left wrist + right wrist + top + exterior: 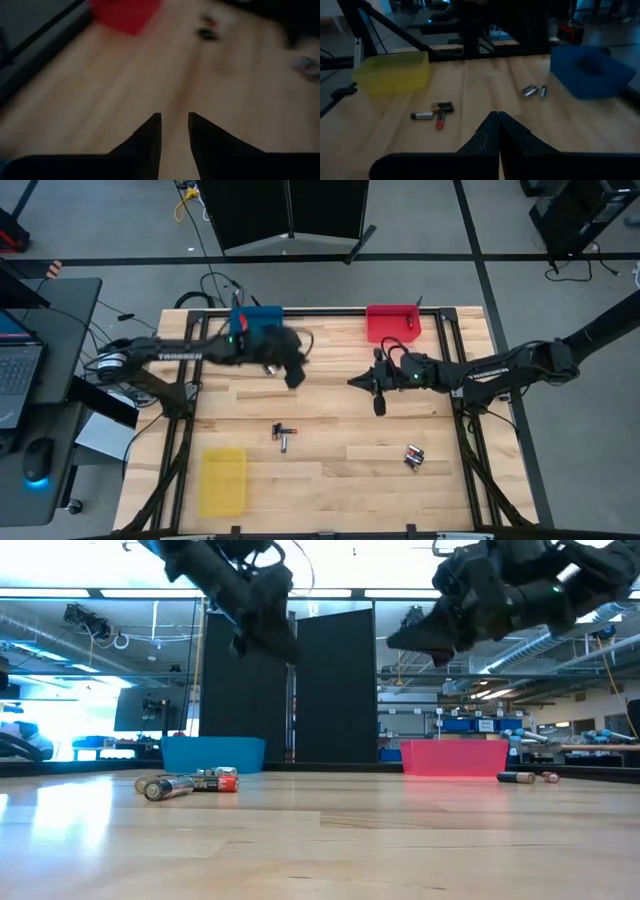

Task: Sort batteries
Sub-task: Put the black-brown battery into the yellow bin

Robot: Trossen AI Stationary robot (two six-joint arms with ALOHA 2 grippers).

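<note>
Three batteries (pixel 283 435) lie loose on the wooden table, left of its middle, and also show in the right wrist view (pixel 433 114). A second small cluster of batteries (pixel 413 457) lies toward the near right. Silver batteries (pixel 534 90) rest beside the blue bin (pixel 258 320). My left gripper (pixel 174 120) hangs above the table in front of the blue bin. It is open by a narrow gap with nothing between its fingers. My right gripper (pixel 498 116) is shut and empty, raised over the middle of the table, pointing toward the left.
A red bin (pixel 392 322) stands at the far edge, right of the blue one. A yellow bin (pixel 222 480) sits at the near left. Bare wood (pixel 340 480) lies between the battery clusters. Black frame rails run along the table's sides.
</note>
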